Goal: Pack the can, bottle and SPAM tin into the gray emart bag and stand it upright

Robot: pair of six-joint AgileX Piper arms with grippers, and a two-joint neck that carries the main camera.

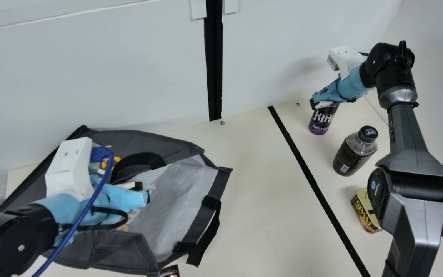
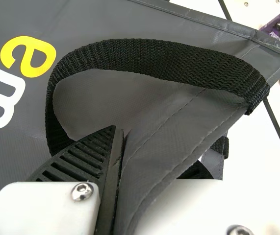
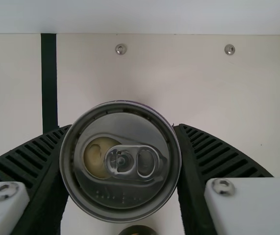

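- Left gripper (image 2: 120, 131) pinched the bag (image 1: 189, 188) by its edge, toward the tabletop's (image 1: 260, 188) left edge.
- Right gripper (image 3: 123, 126) clasped the can (image 1: 322, 120) near the far edge.
- Bottle (image 1: 354, 152) and tin (image 1: 364, 211) stood toward the right edge.
- Packing apparently began with the can; next called for lifting it into the held mouth.

Bag (image 1: 144, 139): is coloured dark gray, lined in pale gray, lettered in yellow and white.
Handle (image 2: 154, 58): is woven in ribbed black.
Can (image 1: 318, 125): is coloured purple, lettered in white, topped in silver.
Bottle (image 1: 353, 157): is coloured dark brown, capped in black.
SPAM tin (image 1: 363, 212): is lettered in yellow.
Table (image 1: 260, 215): is finished in cream.
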